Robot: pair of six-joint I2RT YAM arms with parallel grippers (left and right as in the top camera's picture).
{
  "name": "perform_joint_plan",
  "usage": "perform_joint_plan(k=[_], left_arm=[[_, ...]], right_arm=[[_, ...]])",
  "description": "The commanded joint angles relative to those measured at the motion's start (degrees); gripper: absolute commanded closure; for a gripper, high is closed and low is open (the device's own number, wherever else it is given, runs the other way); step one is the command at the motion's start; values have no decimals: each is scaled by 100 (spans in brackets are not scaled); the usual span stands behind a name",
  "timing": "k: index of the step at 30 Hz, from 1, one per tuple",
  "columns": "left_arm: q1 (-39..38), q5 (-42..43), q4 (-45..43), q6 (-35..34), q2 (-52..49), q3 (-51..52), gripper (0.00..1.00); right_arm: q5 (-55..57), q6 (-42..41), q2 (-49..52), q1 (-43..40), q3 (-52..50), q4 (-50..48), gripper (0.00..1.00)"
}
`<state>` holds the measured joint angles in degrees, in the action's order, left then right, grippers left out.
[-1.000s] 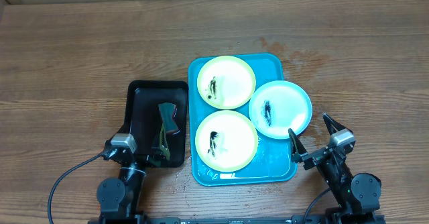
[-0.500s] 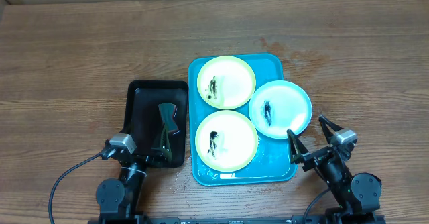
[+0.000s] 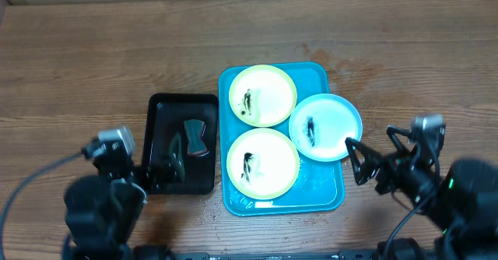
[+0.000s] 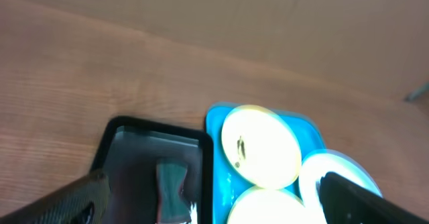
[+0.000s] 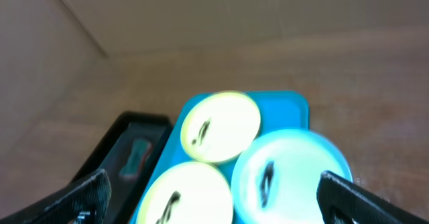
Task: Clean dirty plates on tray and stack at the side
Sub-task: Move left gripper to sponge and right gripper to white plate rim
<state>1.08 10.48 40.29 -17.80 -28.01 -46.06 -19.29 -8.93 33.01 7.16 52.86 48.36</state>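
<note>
Three dirty plates lie on the turquoise tray (image 3: 334,194), each with a dark smear. One yellow-green plate (image 3: 262,95) is at the back and another (image 3: 261,163) at the front. The light blue plate (image 3: 325,127) overhangs the tray's right rim. My left gripper (image 3: 159,166) hangs open over the black tray, holding nothing. Just right of the blue plate, my right gripper (image 3: 376,152) is open and empty too. The left wrist view shows the tray (image 4: 216,127) and back plate (image 4: 261,143) ahead of the left gripper (image 4: 214,210). In the right wrist view, the blue plate (image 5: 291,174) lies between the wide fingers of the right gripper (image 5: 221,207).
A black tray (image 3: 159,108) sits left of the turquoise one, touching it, with a dark teal hourglass-shaped sponge (image 3: 195,137) inside. Bare wooden table stretches behind and to both sides. A damp stain marks the wood right of the turquoise tray.
Both arms have risen toward the camera; the left arm shifted left and the right arm shifted right. Both grippers stayed open. Plates, trays and sponge have not moved.
</note>
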Motion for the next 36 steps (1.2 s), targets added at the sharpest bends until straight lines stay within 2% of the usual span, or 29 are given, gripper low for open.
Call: perform_joint_plan(k=[1,6,10,12,14,18,25,30,36], left_arm=[[-37,11,1126,155,-1086,-1410,0],[-37,11,2271,155,-2109,-2577,0],[-37,68,2465,127,-2455,-2750,0],[-37,367,2538,127,-2562,-2750,0],[-37,625,2590,133,-2634,-2750,0],[-37,695,2592,133,-2752,-2750,0],[-37,699,2594,402,-2874,-2750,0],[-37,717,2597,568,-2977,-2747,0],[-37,715,2610,625,-3180,-2747,0]], right_arm=[[-46,125,1043,-15,1250,710,0],[-409,105,1867,-15,1683,1029,0],[-623,98,2520,48,1510,1349,19],[-629,98,2909,208,1355,1558,30],[-627,48,3259,457,1082,1556,34],[-105,-520,3943,1139,323,940,37],[1023,-1399,4970,1917,-439,-326,58],[1008,-1539,5694,2109,-627,-951,64],[1036,-1506,6186,2277,-643,-1482,83]])
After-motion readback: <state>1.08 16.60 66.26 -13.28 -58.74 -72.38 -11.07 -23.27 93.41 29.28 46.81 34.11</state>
